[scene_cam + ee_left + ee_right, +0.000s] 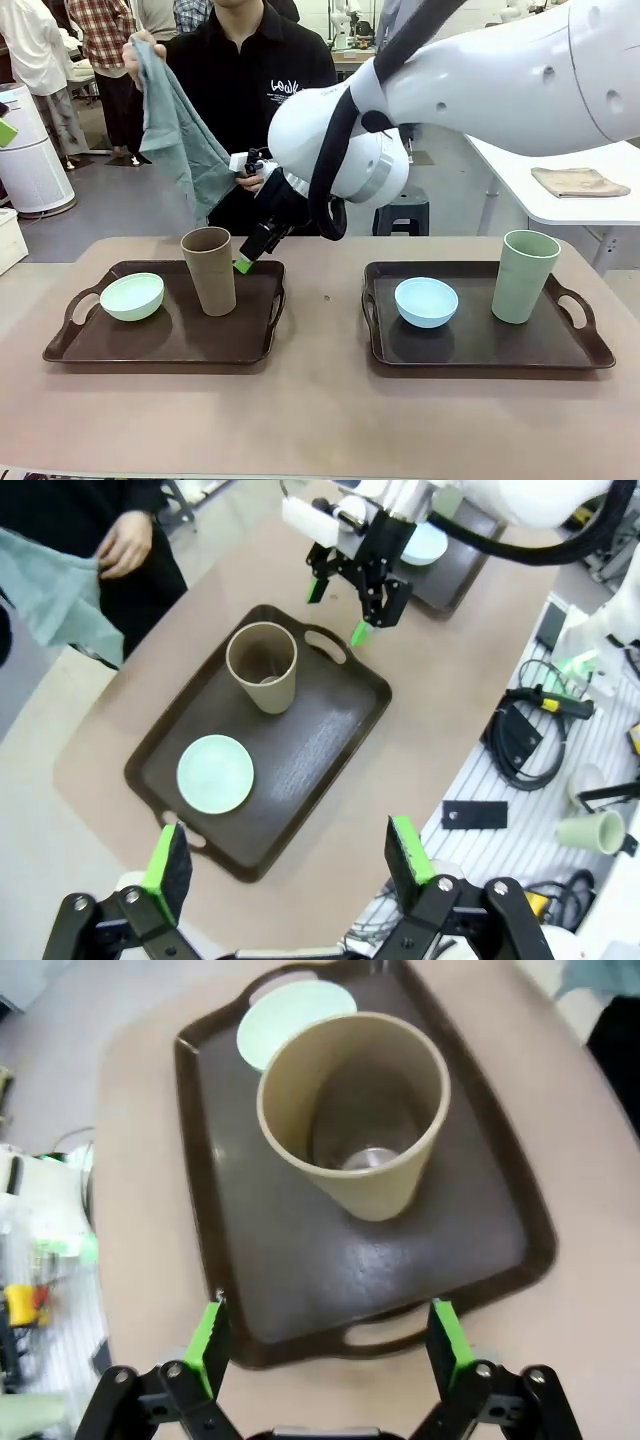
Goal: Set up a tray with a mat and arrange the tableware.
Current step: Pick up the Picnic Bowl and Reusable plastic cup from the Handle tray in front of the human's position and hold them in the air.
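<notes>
The tan-brown cup point(209, 270) stands upright on the left dark tray point(170, 340) beside the pale green bowl point(132, 296). My right gripper point(248, 258) hangs open just right of that cup, above the tray's far right corner. From the right wrist, its fingers point(210, 1338) straddle the tray's handle, with the cup point(355, 1110) ahead. The light blue bowl point(426, 301) and pale green cup point(526, 276) sit on the right tray point(480, 345). My left gripper point(288, 858) is open, high up and off to the left of the left tray point(300, 750). A person holds a teal cloth point(180, 130) up beyond the table.
A white side table point(560, 190) with a folded tan cloth point(580, 181) stands at the back right. The left wrist view shows cables and tools point(530, 740) on a white bench beside the table. Bare tabletop point(320, 420) lies in front of both trays.
</notes>
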`<state>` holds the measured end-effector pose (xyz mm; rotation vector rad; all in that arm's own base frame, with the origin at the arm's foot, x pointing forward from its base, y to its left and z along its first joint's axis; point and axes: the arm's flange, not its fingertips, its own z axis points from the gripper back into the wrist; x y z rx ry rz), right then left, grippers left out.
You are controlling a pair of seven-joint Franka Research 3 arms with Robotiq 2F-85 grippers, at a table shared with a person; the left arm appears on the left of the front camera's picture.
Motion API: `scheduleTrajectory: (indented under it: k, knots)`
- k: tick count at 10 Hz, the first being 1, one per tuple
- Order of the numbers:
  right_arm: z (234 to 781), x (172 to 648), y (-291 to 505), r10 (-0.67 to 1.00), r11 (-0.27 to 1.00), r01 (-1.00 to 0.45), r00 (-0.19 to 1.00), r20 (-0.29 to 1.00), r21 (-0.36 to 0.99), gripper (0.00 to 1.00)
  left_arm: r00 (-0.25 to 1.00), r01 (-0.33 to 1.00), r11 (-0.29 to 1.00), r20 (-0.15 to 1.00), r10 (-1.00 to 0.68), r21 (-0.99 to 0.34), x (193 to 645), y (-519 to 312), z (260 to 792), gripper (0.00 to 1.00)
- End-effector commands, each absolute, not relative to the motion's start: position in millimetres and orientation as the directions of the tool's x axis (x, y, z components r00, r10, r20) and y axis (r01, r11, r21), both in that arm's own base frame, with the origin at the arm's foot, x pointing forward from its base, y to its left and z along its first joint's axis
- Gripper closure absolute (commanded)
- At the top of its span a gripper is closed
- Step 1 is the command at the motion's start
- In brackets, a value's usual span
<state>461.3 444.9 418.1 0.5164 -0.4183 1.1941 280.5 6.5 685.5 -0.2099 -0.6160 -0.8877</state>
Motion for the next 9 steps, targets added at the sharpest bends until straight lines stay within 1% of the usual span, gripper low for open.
scheduleTrajectory:
  k: [1, 2, 3, 4, 5, 6, 8, 9]
  knots:
    - [416, 439, 426, 0.709, 0.21, -0.972, 0.223, 0.668, 0.102, 0.0, 0.486, 0.766, 0.638, 0.577, -0.657, 0.082, 282, 5, 687, 0.0]
    - [418, 461, 445, 0.763, 0.277, -0.948, 0.317, 0.563, 0.157, 0.0, 0.486, 0.766, 0.638, 0.577, -0.657, 0.082, 282, 5, 687, 0.0]
    - [418, 461, 445, 0.763, 0.277, -0.948, 0.317, 0.563, 0.157, 0.0, 0.486, 0.766, 0.638, 0.577, -0.657, 0.082, 282, 5, 687, 0.0]
    - [423, 453, 443, 0.751, 0.263, -0.959, 0.274, 0.601, 0.108, 0.0, 0.473, 0.777, 0.624, 0.583, -0.661, 0.077, 280, 6, 686, 0.0]
    - [420, 457, 443, 0.754, 0.202, -0.975, 0.212, 0.621, 0.088, 0.0, 0.646, 0.685, 0.728, 0.444, -0.621, 0.022, 312, 7, 669, 0.0]
    - [410, 465, 439, 0.738, 0.163, -0.985, 0.164, 0.655, 0.063, 0.0, 0.748, 0.604, 0.796, 0.324, -0.579, 0.028, 328, 6, 649, 0.0]
    - [393, 480, 433, 0.709, 0.081, -0.997, 0.052, 0.704, -0.008, 0.0, 0.867, 0.468, 0.884, 0.194, -0.46, 0.001, 342, 0, 603, 0.0]
    - [388, 492, 432, 0.697, 0.027, -0.998, -0.02, 0.717, -0.054, 0.0, 0.906, 0.405, 0.914, 0.139, -0.4, -0.003, 360, -6, 580, 0.0]
